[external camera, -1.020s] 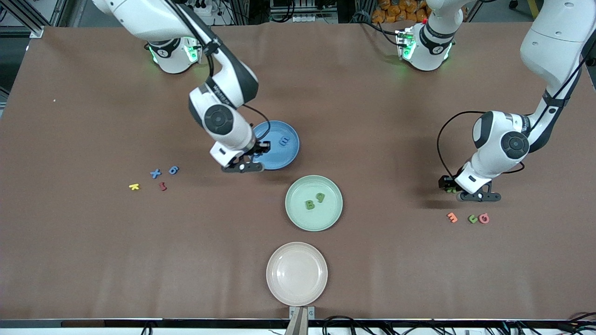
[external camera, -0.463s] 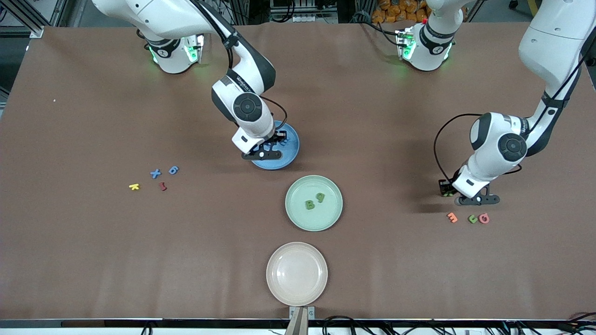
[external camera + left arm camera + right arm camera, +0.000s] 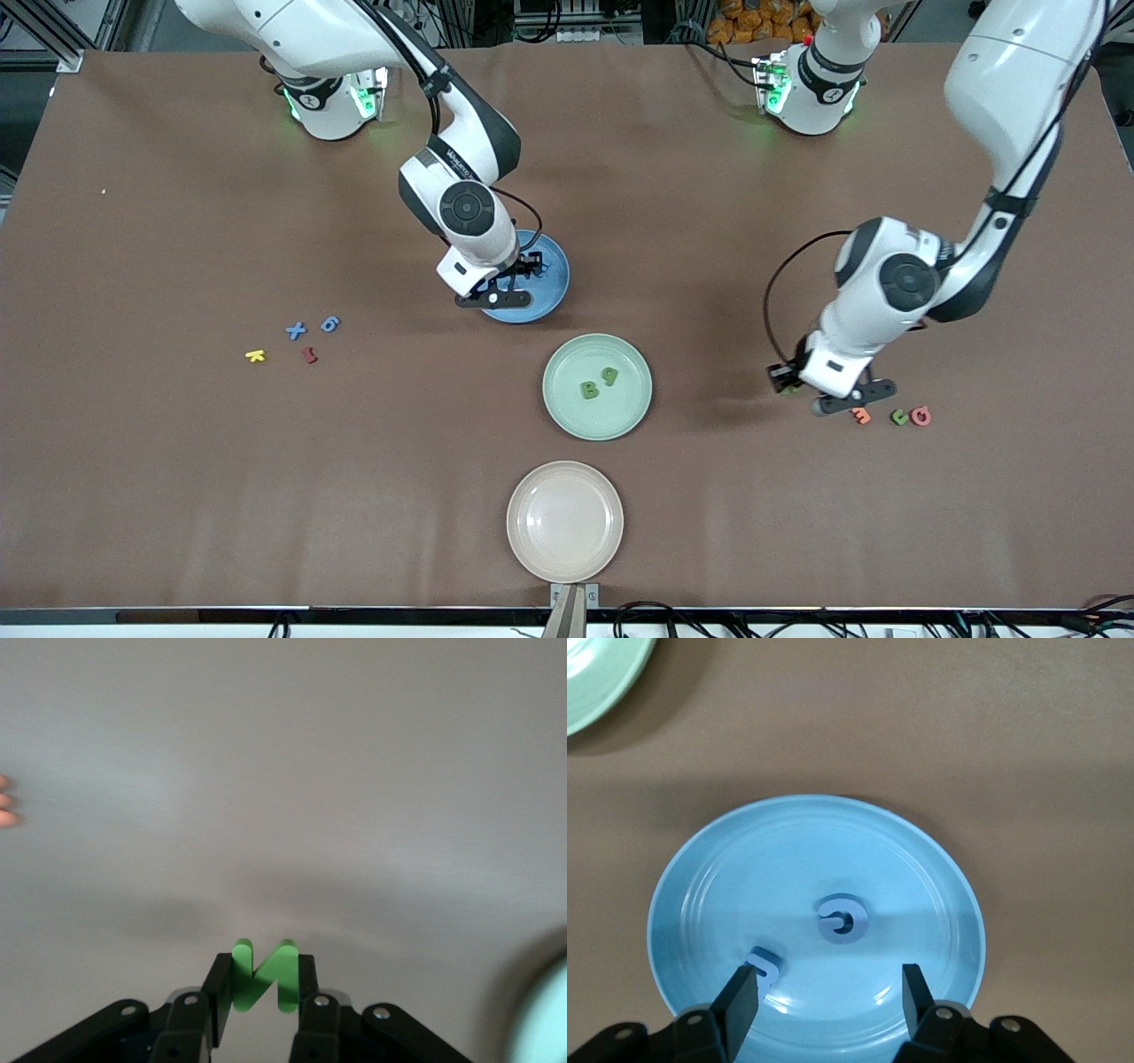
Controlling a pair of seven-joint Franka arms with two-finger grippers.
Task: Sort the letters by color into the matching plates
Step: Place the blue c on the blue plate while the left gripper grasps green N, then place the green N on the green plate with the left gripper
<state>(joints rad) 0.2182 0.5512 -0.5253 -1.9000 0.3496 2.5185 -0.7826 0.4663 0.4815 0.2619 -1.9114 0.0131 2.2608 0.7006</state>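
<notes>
On the worktop (image 3: 159, 221): three plates in a loose line mid-table
blue plate (image 3: 551, 283): farthest from the front camera, two blue letters (image 3: 843, 919) lying in it
green plate (image 3: 567, 416): between the other two, green B and 9 (image 3: 599, 383) inside
beige plate (image 3: 565, 521): nearest the camera
right hand (image 3: 829, 985): over the blue plate, fingers spread, holding nothing
left hand (image 3: 263, 981): over bare worktop toward the left arm's end, clamped on a green letter (image 3: 262, 974)
loose blue X and 6 (image 3: 312, 327): toward the right arm's end
loose green letter (image 3: 899, 416): beside orange and pink ones
</notes>
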